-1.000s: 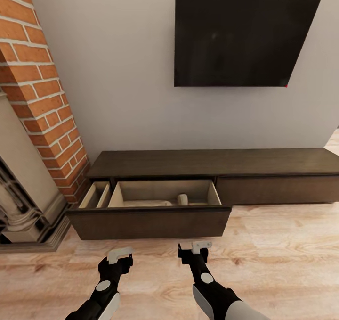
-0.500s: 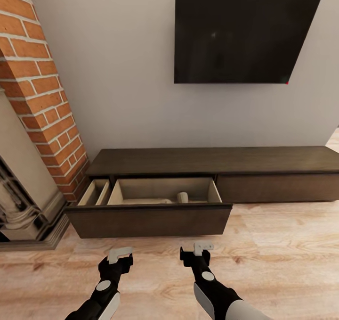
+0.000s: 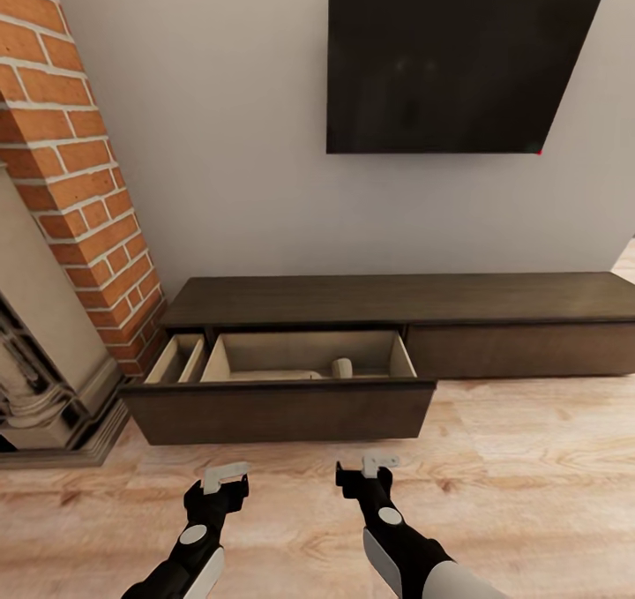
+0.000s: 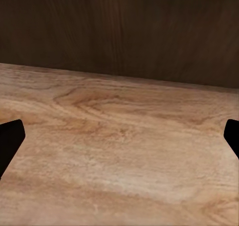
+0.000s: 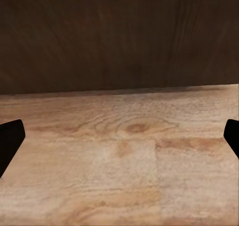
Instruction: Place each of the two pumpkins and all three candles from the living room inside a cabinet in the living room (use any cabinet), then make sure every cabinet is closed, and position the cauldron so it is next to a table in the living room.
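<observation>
The long dark-brown cabinet (image 3: 397,299) stands against the wall with its wide left drawer (image 3: 282,412) pulled open, pale wood inside. One small grey-brown candle (image 3: 342,369) lies in the drawer near its back right. A pale low shape beside it is too unclear to name. My left gripper (image 3: 225,474) and right gripper (image 3: 377,463) hang open and empty above the floor, just short of the drawer front. Both wrist views face that dark front (image 4: 119,31) (image 5: 119,36) over the floorboards. The pumpkins and the cauldron are out of view.
A brick column (image 3: 79,184) and an ornate beige fireplace surround (image 3: 35,378) stand at the left, close to the drawer's end. A black TV (image 3: 450,61) hangs on the wall. Wood floor (image 3: 529,493) stretches to the right.
The whole view has shifted slightly, so the camera has moved. The drawer stays open and both grippers keep their pose.
</observation>
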You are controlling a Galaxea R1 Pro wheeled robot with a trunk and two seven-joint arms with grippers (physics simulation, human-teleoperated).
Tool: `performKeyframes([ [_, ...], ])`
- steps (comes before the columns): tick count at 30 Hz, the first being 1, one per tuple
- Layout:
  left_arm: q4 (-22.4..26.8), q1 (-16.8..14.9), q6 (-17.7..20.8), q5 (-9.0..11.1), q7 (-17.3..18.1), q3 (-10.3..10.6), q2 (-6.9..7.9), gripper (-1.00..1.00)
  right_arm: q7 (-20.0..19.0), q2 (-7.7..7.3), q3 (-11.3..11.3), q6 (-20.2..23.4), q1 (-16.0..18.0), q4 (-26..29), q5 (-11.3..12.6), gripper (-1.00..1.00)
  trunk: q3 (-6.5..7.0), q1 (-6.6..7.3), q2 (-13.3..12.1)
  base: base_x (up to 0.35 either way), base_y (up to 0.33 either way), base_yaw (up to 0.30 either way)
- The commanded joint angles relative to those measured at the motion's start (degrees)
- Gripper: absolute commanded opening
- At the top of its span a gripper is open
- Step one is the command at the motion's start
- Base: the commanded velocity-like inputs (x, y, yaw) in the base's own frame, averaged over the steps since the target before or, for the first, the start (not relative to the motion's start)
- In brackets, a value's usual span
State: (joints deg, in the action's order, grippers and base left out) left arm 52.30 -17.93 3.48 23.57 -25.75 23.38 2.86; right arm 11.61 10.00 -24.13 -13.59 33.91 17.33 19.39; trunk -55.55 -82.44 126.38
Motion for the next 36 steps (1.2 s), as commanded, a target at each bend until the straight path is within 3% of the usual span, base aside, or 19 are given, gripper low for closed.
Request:
performKeyframes([
  [1,0.00,0.00,0.01,0.00,0.00,0.00,0.01,1.00,-0.31,0.00,0.01,0.19,0.02,-0.04,0.01,1.00,0.00,0.00,0.00,0.153,0.038,0.000],
  [4,-0.01,0.00,0.03,-0.01,0.00,0.00,-0.03,1.00,-2.24,0.00,0.04,1.65,0.06,-0.08,0.06,1.00,0.00,0.00,0.00,0.193,0.024,0.000],
  [8,-0.01,0.00,0.03,-0.01,0.00,0.00,-0.04,1.00,-3.13,0.00,0.06,0.38,0.02,-0.07,-0.14,1.00,0.02,0.00,0.00,0.078,0.006,-0.003],
  [20,-0.01,0.00,0.02,-0.01,0.00,0.00,-0.10,1.00,-3.34,0.00,0.05,-0.14,0.01,-0.18,0.03,1.00,0.56,0.00,0.00,0.074,0.008,-0.167],
  [36,-0.01,0.00,0.03,-0.01,0.00,0.00,-0.05,1.00,-3.34,0.00,-0.02,-0.21,0.01,-0.19,-0.58,1.00,0.59,0.00,0.00,0.188,0.013,-0.010],
])
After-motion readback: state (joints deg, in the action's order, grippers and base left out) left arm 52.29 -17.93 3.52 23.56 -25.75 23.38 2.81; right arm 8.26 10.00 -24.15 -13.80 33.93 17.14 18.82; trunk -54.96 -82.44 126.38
